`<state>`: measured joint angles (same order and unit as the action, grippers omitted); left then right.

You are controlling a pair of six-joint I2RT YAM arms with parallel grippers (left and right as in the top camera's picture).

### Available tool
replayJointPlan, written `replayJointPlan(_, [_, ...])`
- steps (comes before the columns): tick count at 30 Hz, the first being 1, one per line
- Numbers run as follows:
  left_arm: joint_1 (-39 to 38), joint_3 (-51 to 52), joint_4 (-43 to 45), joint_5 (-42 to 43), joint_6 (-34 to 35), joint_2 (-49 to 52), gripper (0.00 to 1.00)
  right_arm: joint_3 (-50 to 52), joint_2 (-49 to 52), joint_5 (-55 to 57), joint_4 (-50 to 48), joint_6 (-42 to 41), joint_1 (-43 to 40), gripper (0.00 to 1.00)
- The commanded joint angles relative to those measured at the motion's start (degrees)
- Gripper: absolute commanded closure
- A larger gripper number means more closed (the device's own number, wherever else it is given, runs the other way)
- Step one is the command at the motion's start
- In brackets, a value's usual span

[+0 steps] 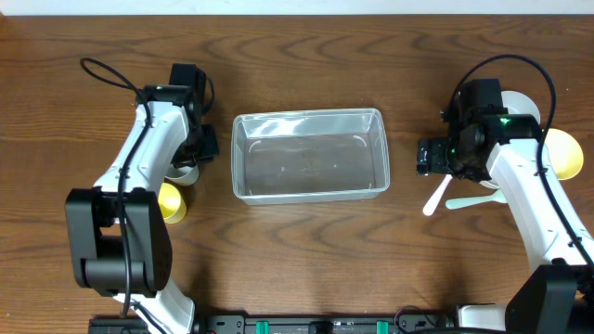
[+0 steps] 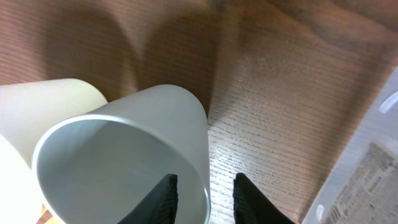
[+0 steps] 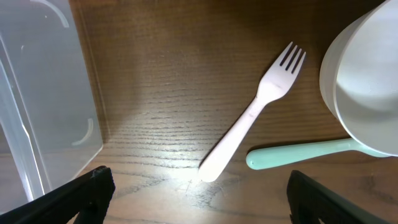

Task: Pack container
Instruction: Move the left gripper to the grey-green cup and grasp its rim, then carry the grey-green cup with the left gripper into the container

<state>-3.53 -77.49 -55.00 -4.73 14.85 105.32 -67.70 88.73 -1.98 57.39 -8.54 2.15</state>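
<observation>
The clear container (image 1: 309, 155) stands empty in the middle of the table; its corner shows in the left wrist view (image 2: 373, 168) and its side wall in the right wrist view (image 3: 37, 93). My left gripper (image 1: 192, 160) (image 2: 208, 199) straddles the wall of a white cup (image 2: 124, 162) (image 1: 183, 173). One finger is inside the cup and one outside, with small gaps on both sides. My right gripper (image 1: 432, 159) (image 3: 199, 190) hangs wide open above the handle end of a white fork (image 3: 252, 115) (image 1: 436, 197).
A yellow cup (image 1: 172, 201) stands beside the white cup, barely visible in the left wrist view (image 2: 37, 106). A mint utensil handle (image 3: 298, 154) (image 1: 475, 200) lies next to the fork. A white bowl (image 3: 364, 81) (image 1: 516, 100) and a yellow bowl (image 1: 564, 153) stand at the right.
</observation>
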Motion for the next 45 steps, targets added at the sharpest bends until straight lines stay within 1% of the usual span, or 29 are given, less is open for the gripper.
replayJointPlan(1, [0.0, 0.6, 0.1, -0.9, -0.4, 1.4, 0.76, -0.8, 0.1, -0.4, 0.1, 0.2, -0.3, 0.11])
replayJointPlan(3, [0.0, 0.6, 0.3, -0.9, -0.4, 1.4, 0.81, -0.8, 0.1, -0.4, 0.1, 0.2, -0.3, 0.12])
replayJointPlan(4, [0.0, 0.6, 0.4, -0.9, -0.4, 1.4, 0.81, -0.8, 0.1, -0.4, 0.1, 0.2, -0.3, 0.12])
replayJointPlan(5, [0.0, 0.6, 0.7, -0.9, -0.4, 1.4, 0.86, -0.8, 0.1, -0.4, 0.1, 0.2, -0.3, 0.12])
replayJointPlan(6, [0.0, 0.6, 1.0, -0.9, -0.4, 1.4, 0.88, -0.8, 0.1, -0.4, 0.1, 0.2, -0.3, 0.12])
replayJointPlan(10, [-0.2, 0.2, 2.2, -0.9, -0.4, 1.4, 0.94, -0.8, 0.1, -0.4, 0.1, 0.2, -0.3, 0.12])
replayJointPlan(15, [-0.7, -2.6, 1.4, -0.7, -0.9, 0.4, 0.94, -0.8, 0.1, -0.4, 0.2, 0.2, -0.3, 0.12])
replayJointPlan(18, [-2.1, -4.9, -0.2, -0.4, -1.3, -2.1, 0.94, -0.8, 0.1, -0.4, 0.2, 0.2, -0.3, 0.12])
replayJointPlan(23, [-7.0, -11.0, -3.7, -0.4, -2.2, -8.6, 0.94, -0.8, 0.1, -0.4, 0.2, 0.2, -0.3, 0.12])
replayJointPlan(26, [-12.4, -13.7, -3.7, -0.4, -2.8, -12.4, 0.94, -0.8, 0.1, -0.4, 0.3, 0.2, -0.3, 0.12])
replayJointPlan(29, [-18.8, -14.3, -3.7, -0.4, -2.8, -13.6, 0.94, -0.8, 0.1, -0.4, 0.3, 0.2, -0.3, 0.11])
replayJointPlan(33, [-25.2, -14.1, -4.3, -0.4, -2.8, -11.3, 0.94, -0.8, 0.1, -0.4, 0.3, 0.2, -0.3, 0.11])
replayJointPlan(35, [-26.6, -13.9, -4.3, -0.5, -2.8, -9.0, 0.94, -0.8, 0.1, -0.5, 0.3, 0.2, -0.3, 0.11])
replayJointPlan(45, [-26.2, -13.8, -3.5, -0.5, -2.8, 4.7, 0.94, -0.8, 0.1, -0.4, 1.3, 0.2, -0.3, 0.11])
